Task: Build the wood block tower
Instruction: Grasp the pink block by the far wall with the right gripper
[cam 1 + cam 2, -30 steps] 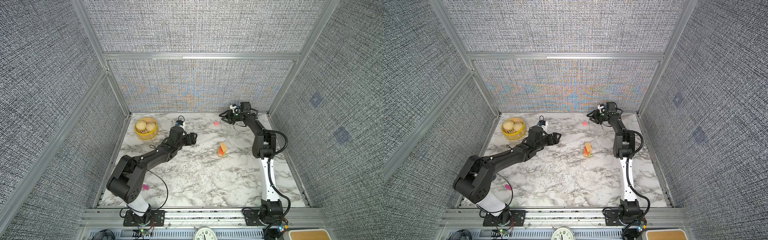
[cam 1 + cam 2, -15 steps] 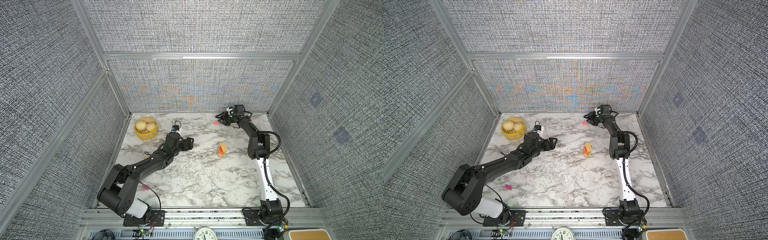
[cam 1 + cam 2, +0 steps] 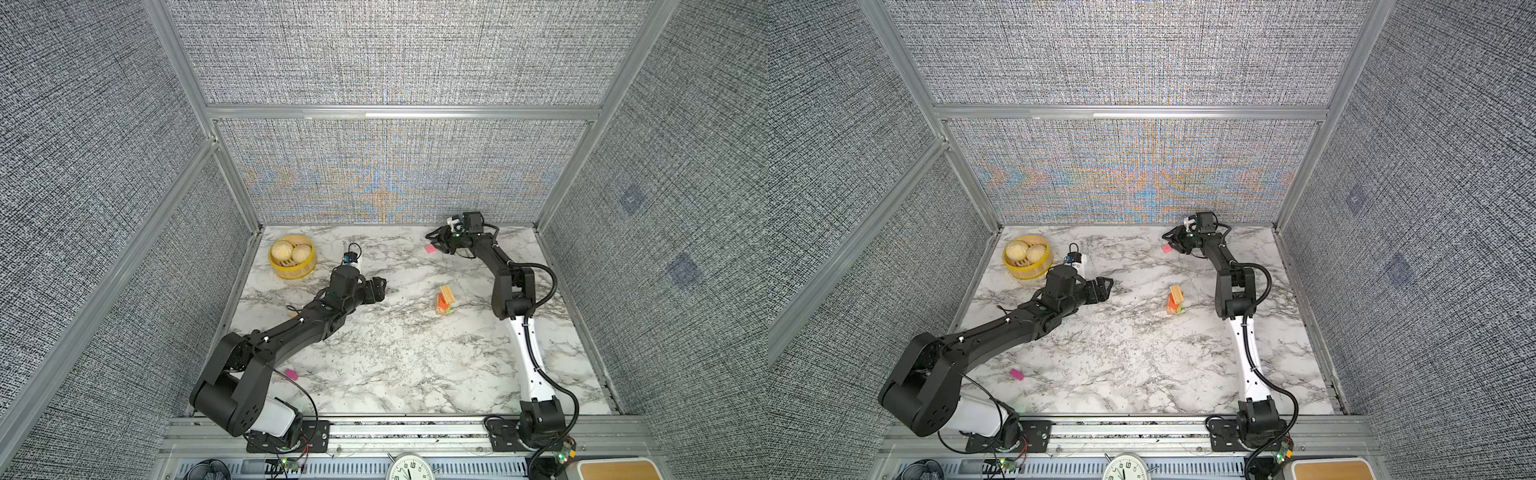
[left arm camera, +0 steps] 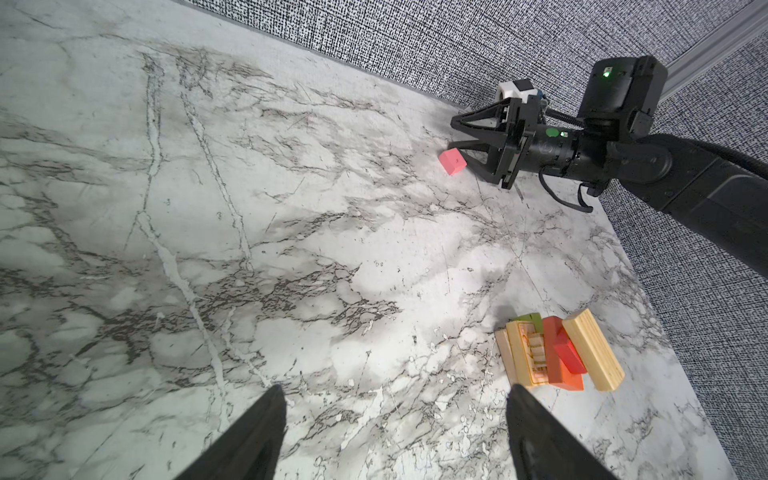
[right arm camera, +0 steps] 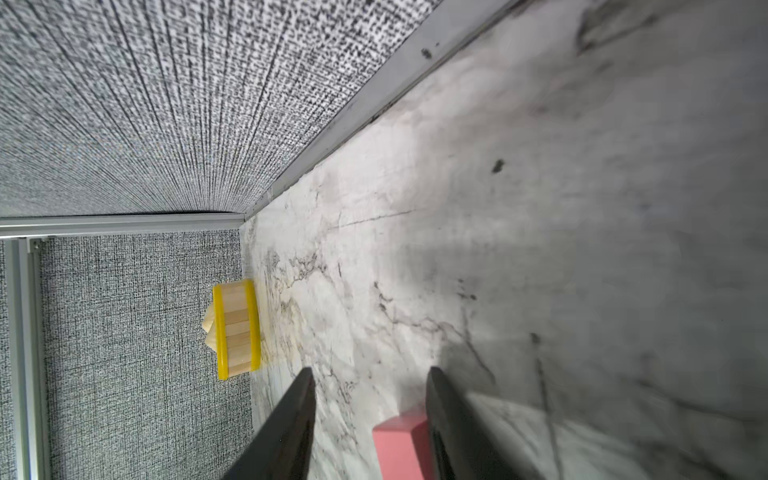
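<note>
Right gripper (image 5: 371, 374): your jaws stand apart, not yet closed, with the pink cube (image 5: 401, 446) at their tips against one side, near the table's (image 3: 395, 353) back edge. You look lined up to pinch, I judge. Left gripper (image 4: 395, 388): jaws wide, empty, short of the tower (image 3: 444, 300), likely so nothing gets knocked. Tower stands mid-table, well apart from the cube.

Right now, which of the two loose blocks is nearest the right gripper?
The pink cube by the back wall, lying between the open fingers of the right gripper; the magenta block lies near the left arm's base.
</note>
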You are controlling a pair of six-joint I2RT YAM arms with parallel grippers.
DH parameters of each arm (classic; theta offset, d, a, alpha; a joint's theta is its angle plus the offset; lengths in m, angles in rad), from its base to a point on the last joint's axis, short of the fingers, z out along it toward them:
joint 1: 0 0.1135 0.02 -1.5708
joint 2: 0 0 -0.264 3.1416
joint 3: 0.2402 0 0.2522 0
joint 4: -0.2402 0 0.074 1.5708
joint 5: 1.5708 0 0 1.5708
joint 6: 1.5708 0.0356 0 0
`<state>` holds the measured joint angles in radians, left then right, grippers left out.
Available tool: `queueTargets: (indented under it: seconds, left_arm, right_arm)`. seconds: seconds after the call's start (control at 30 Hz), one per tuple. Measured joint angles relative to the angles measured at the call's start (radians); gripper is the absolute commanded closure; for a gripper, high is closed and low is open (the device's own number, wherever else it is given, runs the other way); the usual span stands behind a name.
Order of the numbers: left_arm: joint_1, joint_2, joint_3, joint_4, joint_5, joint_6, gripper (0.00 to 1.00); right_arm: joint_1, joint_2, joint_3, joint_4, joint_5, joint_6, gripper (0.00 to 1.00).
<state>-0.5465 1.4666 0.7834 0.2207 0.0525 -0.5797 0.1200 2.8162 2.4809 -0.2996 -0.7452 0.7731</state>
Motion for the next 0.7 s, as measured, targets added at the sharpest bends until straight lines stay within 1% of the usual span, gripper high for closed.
queueTargets:
  seconds: [0.13,0.23,0.43,0.7]
  left_arm:
    - [0.000,0.000,-0.013,0.002,0.001,-0.003,0.16]
    - [0.000,-0.002,-0.024,0.001,0.003,-0.004,0.16]
    - [0.000,-0.010,-0.034,0.002,0.003,-0.004,0.16]
    - [0.000,-0.010,-0.036,0.012,0.026,-0.004,0.16]
  right_arm:
    - [0.019,-0.008,0.000,-0.038,0.010,-0.045,0.54]
    - [0.034,-0.023,0.006,-0.093,0.045,-0.098,0.53]
    - [0.063,-0.062,0.006,-0.228,0.115,-0.229,0.50]
    - [0.098,-0.109,0.003,-0.399,0.210,-0.395,0.49]
